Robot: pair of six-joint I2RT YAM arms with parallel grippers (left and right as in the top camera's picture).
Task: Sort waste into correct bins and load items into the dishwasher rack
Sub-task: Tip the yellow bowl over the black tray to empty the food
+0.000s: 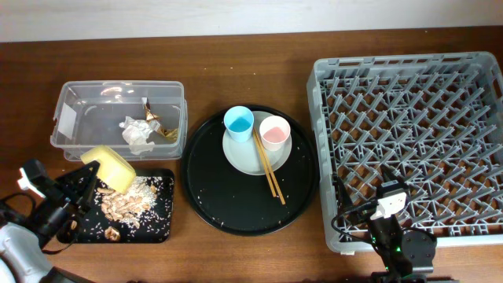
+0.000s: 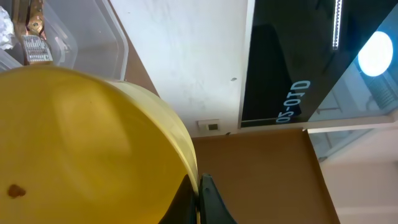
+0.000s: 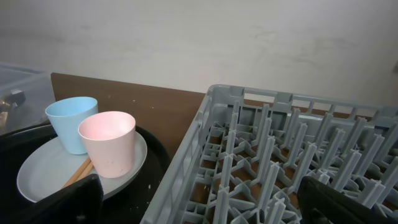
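While the left gripper [image 1: 90, 171] pinches the rim of the yellow bowl [image 1: 110, 167], the dishwasher rack [image 1: 393, 63] lies far to its right, by the wide-open, empty right gripper [image 3: 202, 208].

Only one piece of lettering [image 2: 293, 101] can be read; it is set in pale characters on a dark glossy panel [image 2: 280, 50] in the left wrist view, turned on its side, and appears as "05-OTD", though the exact characters cannot be made certain; a white label [image 1: 67, 120] is carried on the end wall of the clear tub [image 1: 118, 85], but nothing can be read on it.
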